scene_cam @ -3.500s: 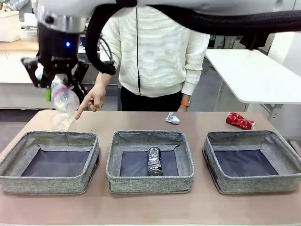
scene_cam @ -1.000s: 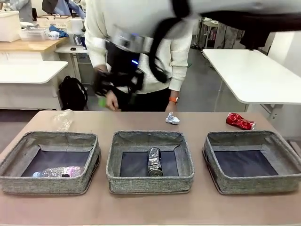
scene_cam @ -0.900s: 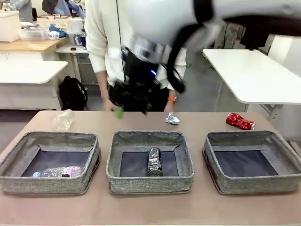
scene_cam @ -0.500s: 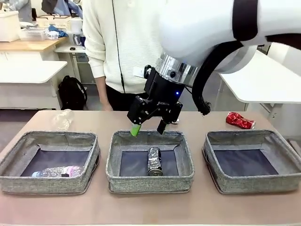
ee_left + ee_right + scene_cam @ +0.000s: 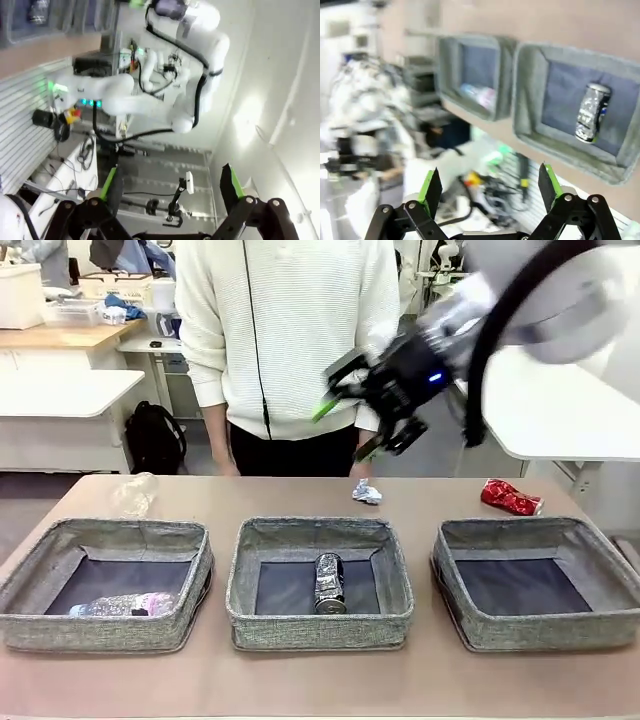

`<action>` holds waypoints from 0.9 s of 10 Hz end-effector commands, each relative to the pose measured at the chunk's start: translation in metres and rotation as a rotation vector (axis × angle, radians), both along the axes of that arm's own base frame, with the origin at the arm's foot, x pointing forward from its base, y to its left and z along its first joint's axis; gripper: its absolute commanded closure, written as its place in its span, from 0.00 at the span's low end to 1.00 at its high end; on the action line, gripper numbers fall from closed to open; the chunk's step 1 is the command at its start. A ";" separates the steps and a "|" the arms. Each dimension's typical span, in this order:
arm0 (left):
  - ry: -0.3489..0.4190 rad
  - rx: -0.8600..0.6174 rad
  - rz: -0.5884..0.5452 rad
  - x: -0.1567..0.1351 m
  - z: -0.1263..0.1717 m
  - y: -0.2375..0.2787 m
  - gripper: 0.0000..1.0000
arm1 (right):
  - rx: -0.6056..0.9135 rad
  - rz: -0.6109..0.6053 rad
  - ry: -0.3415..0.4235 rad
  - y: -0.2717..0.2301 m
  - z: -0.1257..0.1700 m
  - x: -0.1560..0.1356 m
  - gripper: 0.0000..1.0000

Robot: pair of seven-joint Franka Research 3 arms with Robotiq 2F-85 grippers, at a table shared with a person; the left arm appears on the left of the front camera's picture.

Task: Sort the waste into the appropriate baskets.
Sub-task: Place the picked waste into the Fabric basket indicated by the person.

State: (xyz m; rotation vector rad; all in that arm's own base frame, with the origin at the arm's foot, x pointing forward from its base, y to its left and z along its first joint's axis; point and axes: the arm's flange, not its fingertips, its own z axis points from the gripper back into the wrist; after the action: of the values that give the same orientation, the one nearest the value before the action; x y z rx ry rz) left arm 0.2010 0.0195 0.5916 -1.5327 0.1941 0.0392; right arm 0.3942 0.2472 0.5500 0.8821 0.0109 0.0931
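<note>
Aloft, right pincer (image 5: 346, 430) gapes, blurred, seemingly empty.

Bare brown table (image 5: 250, 498) runs behind the three grey woven fabric baskets (image 5: 320, 528), broken by a clear plastic cup (image 5: 133, 494), a crumpled white paper wad (image 5: 367, 491) and a crushed red can (image 5: 511, 497). A person in a white sweater (image 5: 290, 340) blocks the far edge.

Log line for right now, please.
right tool open, aloft | plastic bottle in left basket | blue-silver can in middle basket | paper wad, red can, clear cup on table
</note>
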 end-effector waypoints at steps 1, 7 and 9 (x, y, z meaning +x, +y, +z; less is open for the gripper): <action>0.065 -0.020 -0.098 0.013 -0.020 -0.017 0.00 | 0.512 -0.159 0.055 -0.084 -0.026 -0.024 0.00; 0.100 0.135 -0.070 0.023 -0.047 0.014 0.00 | 0.813 -0.387 0.132 -0.311 -0.079 -0.180 0.00; 0.084 0.185 0.073 0.030 -0.056 0.038 0.00 | 0.700 -0.340 0.159 -0.301 -0.074 -0.195 0.00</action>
State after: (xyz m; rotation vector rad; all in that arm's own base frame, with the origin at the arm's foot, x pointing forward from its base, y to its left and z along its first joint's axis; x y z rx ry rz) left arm 0.2244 0.0438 0.5386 -1.3711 0.2735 0.1392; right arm 0.2530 -0.1216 0.4979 1.6379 -0.0830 -0.3446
